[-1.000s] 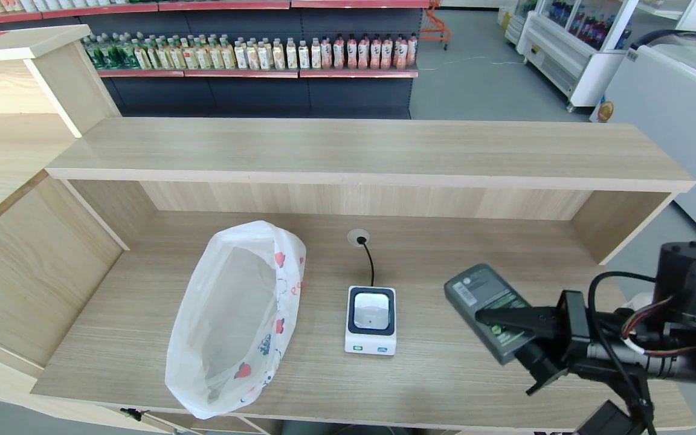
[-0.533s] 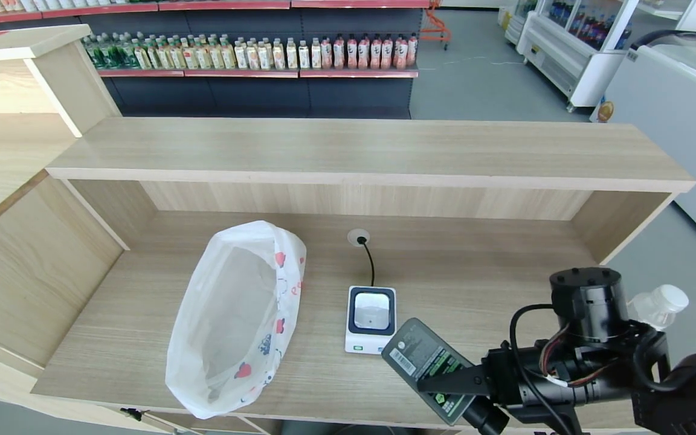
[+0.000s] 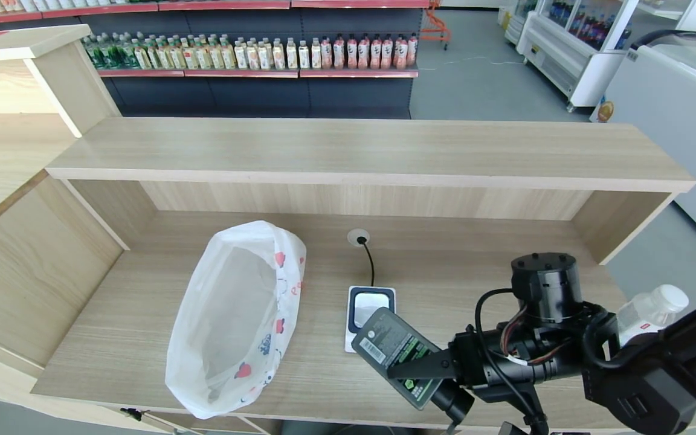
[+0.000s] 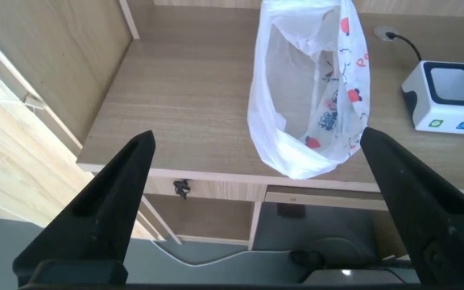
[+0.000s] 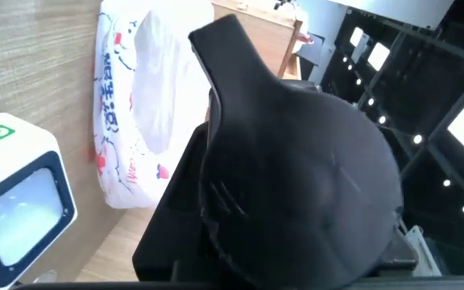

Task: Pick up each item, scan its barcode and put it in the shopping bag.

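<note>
Head view: the right gripper [image 3: 420, 379] is clamped on a flat dark packet [image 3: 384, 341], barcode label facing up. The packet hangs tilted over the near right corner of the scanner [image 3: 367, 300] and covers that corner.

- The scanner sits mid-counter; its cable [image 3: 369, 260] runs back to a hole in the top.
- The shopping bag [image 3: 239, 314] lies open just left of the scanner, mouth facing up, with its lower end at the front edge of the counter [image 3: 493, 260].
- A clear bottle [image 3: 650, 308] with a white cap shows behind the right arm, at the counter's right end.
- The left gripper [image 4: 258, 135] hovers off the front edge, its jaws spread wide with nothing between them.

Limits: a raised ledge [image 3: 354, 148] overhangs the back, and side panels close both ends. Bare top lies right of the scanner and between the bag and the left panel.
</note>
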Robot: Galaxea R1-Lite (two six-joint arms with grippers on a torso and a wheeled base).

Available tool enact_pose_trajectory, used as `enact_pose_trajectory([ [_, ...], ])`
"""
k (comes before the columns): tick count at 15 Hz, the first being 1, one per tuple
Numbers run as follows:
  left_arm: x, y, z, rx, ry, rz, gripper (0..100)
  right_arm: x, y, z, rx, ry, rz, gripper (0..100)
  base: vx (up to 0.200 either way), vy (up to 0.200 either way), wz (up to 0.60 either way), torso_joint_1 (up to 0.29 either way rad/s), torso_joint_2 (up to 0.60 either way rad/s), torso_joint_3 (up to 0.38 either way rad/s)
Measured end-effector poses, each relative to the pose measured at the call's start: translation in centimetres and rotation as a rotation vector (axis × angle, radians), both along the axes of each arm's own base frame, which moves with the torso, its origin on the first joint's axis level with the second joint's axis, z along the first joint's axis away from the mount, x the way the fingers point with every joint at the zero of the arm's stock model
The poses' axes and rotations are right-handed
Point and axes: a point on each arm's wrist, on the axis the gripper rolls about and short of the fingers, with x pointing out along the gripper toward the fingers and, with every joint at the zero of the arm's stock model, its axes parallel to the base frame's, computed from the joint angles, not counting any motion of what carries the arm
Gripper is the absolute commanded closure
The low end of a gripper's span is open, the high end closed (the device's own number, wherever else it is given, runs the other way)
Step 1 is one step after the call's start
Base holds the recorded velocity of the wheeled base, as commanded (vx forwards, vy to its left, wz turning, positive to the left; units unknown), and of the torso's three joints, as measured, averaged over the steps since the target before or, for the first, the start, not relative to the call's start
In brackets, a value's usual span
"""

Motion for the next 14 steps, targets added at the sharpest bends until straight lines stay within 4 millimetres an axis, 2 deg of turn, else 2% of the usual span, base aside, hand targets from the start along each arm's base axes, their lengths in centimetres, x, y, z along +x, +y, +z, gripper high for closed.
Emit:
enact_pose_trajectory([
  [5, 0.0, 0.0, 0.0, 0.000, 0.000, -0.001, 0, 1.6, 1.5, -0.3, 0.009, -0.036, 0.017, 100, 0.000, 0.000, 0.00, 0.000, 0.00, 0.000],
  [14, 0.0, 0.0, 0.0, 0.000, 0.000, -0.001, 0, 2.5, 3.4, -1.9, -0.003, -0.024, 0.053, 100, 0.000, 0.000, 0.00, 0.000, 0.00, 0.000],
])
